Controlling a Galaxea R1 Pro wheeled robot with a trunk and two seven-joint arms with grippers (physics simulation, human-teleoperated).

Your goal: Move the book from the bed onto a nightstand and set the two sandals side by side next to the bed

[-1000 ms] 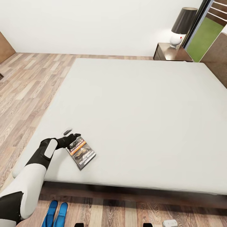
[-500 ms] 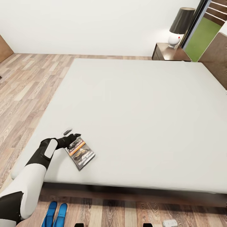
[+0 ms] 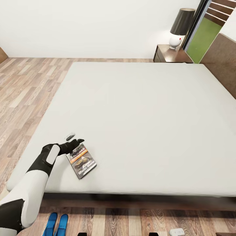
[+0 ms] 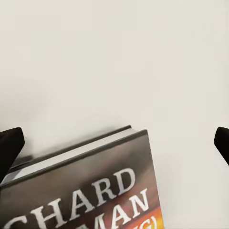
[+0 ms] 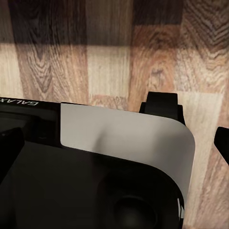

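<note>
Book [image 3: 81, 159] is lying on bed [image 3: 141, 124] near its front-left corner, w/ left hand [image 3: 74, 138] just behind it. Sandals [image 3: 56, 224] are sitting together on floor in front of bed; nightstand [image 3: 170, 55] is standing at far right corner.

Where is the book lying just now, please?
In the head view, the book lies flat on the bed, close to its near left corner, right beside the left gripper; the sandals are on the floor below.
</note>
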